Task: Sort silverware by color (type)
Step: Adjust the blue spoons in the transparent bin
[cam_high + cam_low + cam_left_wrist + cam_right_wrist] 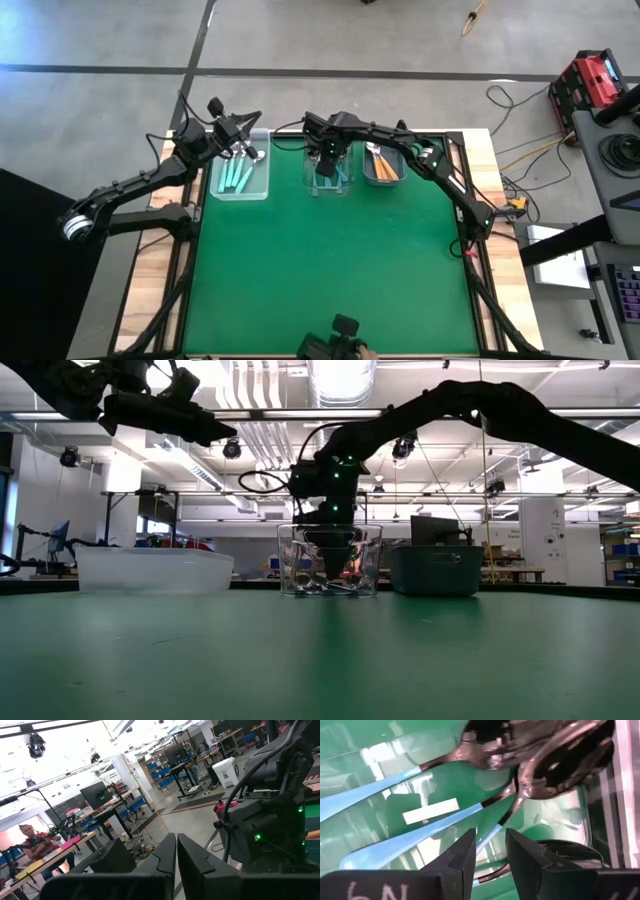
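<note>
Three bins stand along the mat's far edge. The left clear bin (262, 186) holds mint-teal spoons (236, 176). The middle clear bin (290, 565) holds blue-handled spoons (415, 837) with dark shiny bowls (560, 770). The right grey bin (400, 172) holds orange-handled spoons (377, 158). My right gripper (490, 852) points down into the middle bin, open. One thin blue handle (487, 836) runs into the gap between its fingers, and I see neither finger touching it. My left gripper (176, 865) is shut, level, high over the left bin.
The green mat (330, 270) lies bare between the bins and the near edge. A white label (430, 811) shows on the middle bin's floor. A camera mount (335, 340) sits at the near edge. Beyond the table are workbenches and a person (32, 842).
</note>
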Controlling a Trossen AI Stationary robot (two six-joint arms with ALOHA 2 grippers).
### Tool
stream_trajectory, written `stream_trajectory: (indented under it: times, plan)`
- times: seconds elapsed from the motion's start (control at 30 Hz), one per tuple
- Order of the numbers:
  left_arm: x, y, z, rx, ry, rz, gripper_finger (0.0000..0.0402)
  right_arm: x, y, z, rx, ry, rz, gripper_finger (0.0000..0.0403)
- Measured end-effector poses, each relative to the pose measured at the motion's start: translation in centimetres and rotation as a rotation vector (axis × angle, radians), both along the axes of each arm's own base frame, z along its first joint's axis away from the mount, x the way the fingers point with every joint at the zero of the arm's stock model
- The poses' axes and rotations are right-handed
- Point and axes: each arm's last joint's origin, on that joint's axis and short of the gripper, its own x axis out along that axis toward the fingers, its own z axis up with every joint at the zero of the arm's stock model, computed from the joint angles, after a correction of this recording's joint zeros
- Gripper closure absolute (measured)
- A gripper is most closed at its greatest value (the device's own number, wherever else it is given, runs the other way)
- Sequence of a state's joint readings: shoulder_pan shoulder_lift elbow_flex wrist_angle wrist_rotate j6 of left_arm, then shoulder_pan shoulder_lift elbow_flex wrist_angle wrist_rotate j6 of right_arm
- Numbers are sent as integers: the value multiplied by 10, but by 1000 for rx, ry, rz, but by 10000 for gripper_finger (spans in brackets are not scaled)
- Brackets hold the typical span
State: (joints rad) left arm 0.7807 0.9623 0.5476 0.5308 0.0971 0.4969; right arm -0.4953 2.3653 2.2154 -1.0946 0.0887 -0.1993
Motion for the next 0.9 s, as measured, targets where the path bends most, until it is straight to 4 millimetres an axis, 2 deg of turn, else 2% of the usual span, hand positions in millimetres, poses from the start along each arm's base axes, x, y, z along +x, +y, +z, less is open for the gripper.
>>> stream_trajectory:
  times: [0.17, 0.4, 0.6, 0.9]
  plan:
    - [0, 0, 0, 7, 6, 1, 401, -1, -1, -2, 45, -22, -17, 305]
    - [0, 0, 0, 7, 6, 1, 401, 1, -3, -6, 12, -38, -97, 305]
    - [0, 0, 0, 7, 6, 1, 401, 3, -6, -22, 18, -20, -124, 305]
    - [0, 0, 0, 8, 6, 1, 401, 3, -6, -24, 15, -16, -152, 312]
